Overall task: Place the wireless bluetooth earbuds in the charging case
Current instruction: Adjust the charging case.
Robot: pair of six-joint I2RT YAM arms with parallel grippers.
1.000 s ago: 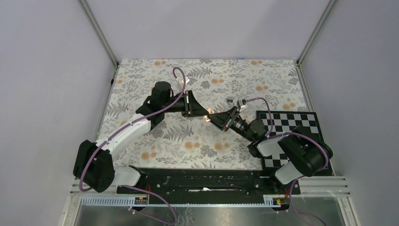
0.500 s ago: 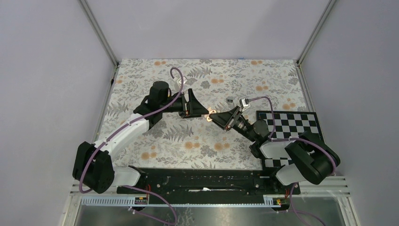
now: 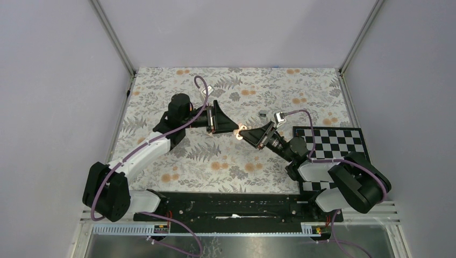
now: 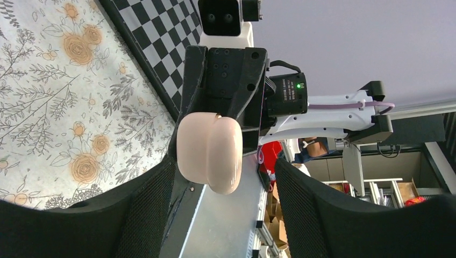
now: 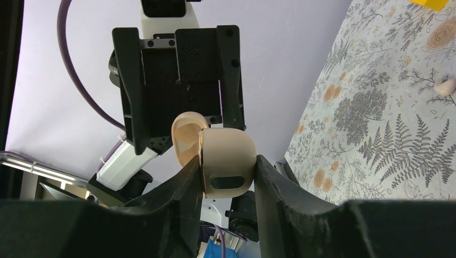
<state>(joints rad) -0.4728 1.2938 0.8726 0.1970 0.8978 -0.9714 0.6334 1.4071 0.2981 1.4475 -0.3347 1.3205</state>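
The charging case [image 5: 226, 148] is a peach rounded shell, not black, and its lid stands ajar. My right gripper [image 5: 226, 169] is shut on its body and holds it above the cloth at mid-table [image 3: 240, 130]. My left gripper [image 4: 226, 177] faces it with its jaws open, one on each side of the case's [image 4: 209, 153] end and not touching it. A small pale peach piece [image 5: 445, 86] that looks like an earbud lies on the floral cloth. No other earbud shows.
A black-and-white checkerboard [image 3: 333, 140] lies at the right of the table. A small grey piece [image 3: 262, 114] rests on the cloth behind the right gripper. A yellow object [image 5: 430, 2] shows at the top edge of the right wrist view.
My left gripper has opened and risen a little, still at the end of the case. The right gripper still holds the case, shifted slightly.
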